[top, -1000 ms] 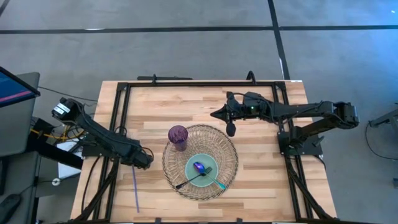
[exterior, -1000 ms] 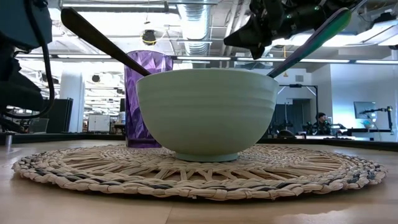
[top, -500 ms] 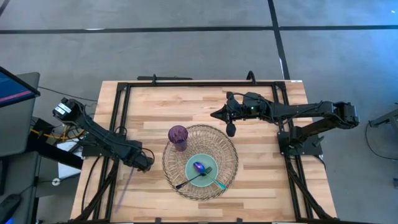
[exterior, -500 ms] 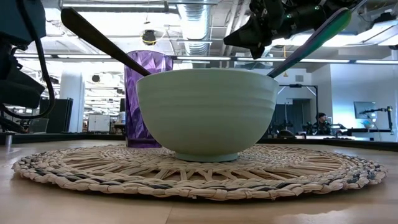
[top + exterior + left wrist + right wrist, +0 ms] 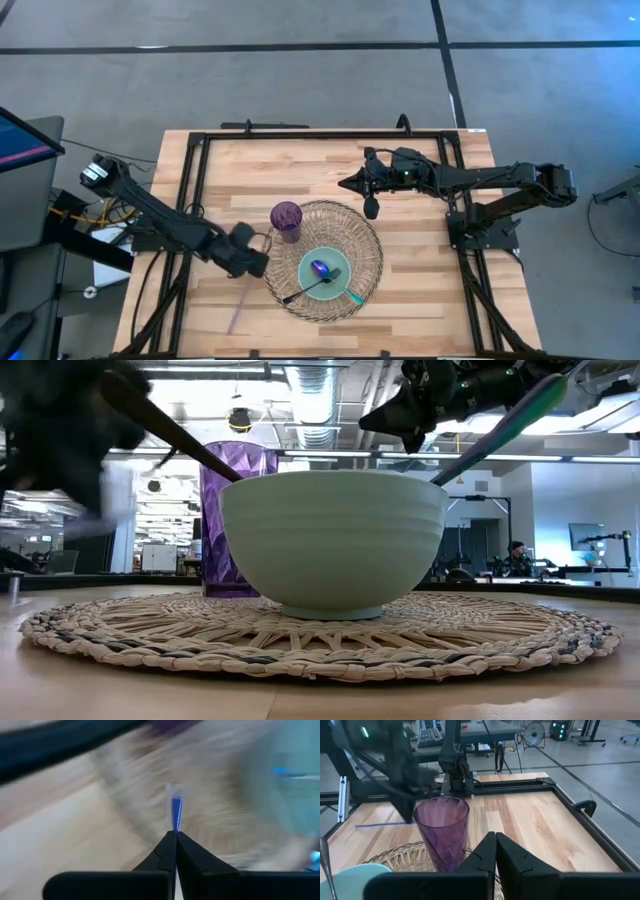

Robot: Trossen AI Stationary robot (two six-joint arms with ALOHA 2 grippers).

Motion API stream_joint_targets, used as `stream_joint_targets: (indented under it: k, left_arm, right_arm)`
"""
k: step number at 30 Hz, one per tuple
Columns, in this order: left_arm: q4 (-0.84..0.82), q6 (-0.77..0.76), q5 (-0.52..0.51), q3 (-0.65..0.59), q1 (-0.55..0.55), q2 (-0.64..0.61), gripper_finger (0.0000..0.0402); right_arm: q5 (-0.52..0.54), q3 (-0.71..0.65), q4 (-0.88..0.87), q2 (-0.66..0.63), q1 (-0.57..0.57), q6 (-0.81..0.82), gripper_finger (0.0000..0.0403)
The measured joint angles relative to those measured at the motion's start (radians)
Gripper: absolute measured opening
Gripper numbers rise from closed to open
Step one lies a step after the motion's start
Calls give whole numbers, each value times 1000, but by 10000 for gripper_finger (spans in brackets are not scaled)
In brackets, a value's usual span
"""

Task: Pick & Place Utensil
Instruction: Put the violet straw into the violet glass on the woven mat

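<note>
Your left fingers [image 5: 174, 851] clamp a thin blue-purple straw [image 5: 175, 812] left of centre, beside the round woven wicker mat [image 5: 367, 268]; the right fingers [image 5: 495, 851] sit together.

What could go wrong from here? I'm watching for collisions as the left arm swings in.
The left end effector, shut on the thin purple utensil, is moving close beside the purple cup and could tip it. The trailing utensil might also catch the woven mat edge and slip from the grip.

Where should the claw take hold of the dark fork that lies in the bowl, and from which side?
Grip the dark fork by its free handle end, from above. The handle leans out past the bowl rim, clear of the woven mat, while its head sits inside the bowl.
</note>
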Motion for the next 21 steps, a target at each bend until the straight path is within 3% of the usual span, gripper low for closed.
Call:
stream_joint_targets:
  k: [7, 13, 21]
  left_arm:
    - [253, 374, -68, 103, -1, -49, 4]
    - [630, 816, -63, 126, -2, -78, 4]
    - [920, 1424, -88, 126, -1, -171, 4]
  right_arm:
    - [0, 0, -4, 0, 0, 2, 3]
    - [0, 0, -5, 0, 0, 2, 3]
    - [0, 0, -6, 0, 0, 1, 3]
